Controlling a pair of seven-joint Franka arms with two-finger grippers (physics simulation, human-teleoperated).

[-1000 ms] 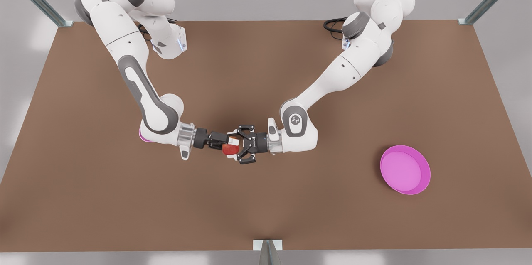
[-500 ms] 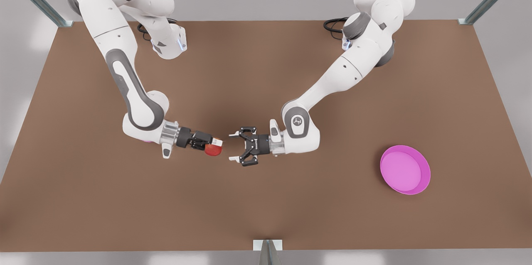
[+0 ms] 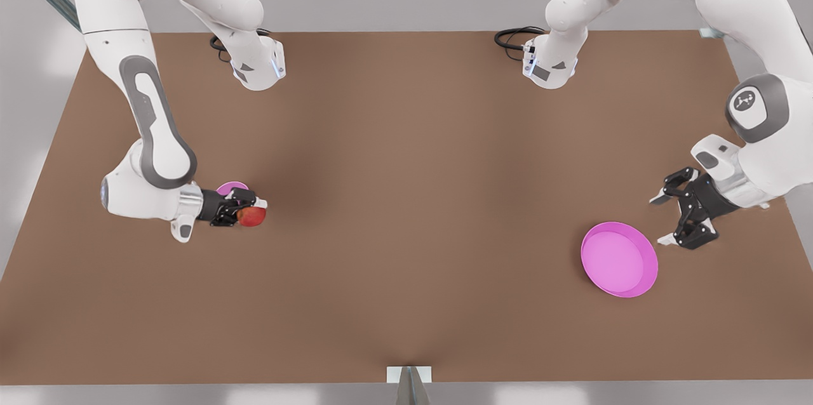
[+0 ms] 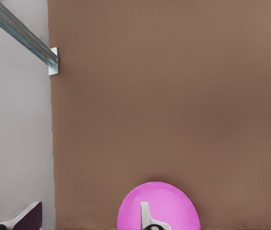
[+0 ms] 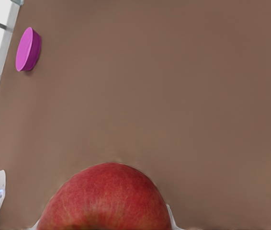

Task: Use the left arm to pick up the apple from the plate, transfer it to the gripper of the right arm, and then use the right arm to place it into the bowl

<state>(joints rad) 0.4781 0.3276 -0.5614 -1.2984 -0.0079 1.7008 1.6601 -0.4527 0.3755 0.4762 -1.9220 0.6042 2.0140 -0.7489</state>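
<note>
Magenta-pink, wide and shallow, the round plate (image 3: pixel 619 259) lies bare at the front view's lower right. Just beside it the left arm's chunky black tool (image 3: pixel 660 221) hangs spread, apparently waiting. At middle left, the right arm's slim tool (image 3: pixel 249 212) pinches the small red-and-yellow apple (image 3: pixel 254 219) beside the small deep pink bowl (image 3: pixel 230 188), seemingly positioned for the drop.

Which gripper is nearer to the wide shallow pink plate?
Left. The left gripper, open, hangs just beside the wide shallow pink plate. The right gripper, shut on the red apple, is far across the table.
</note>
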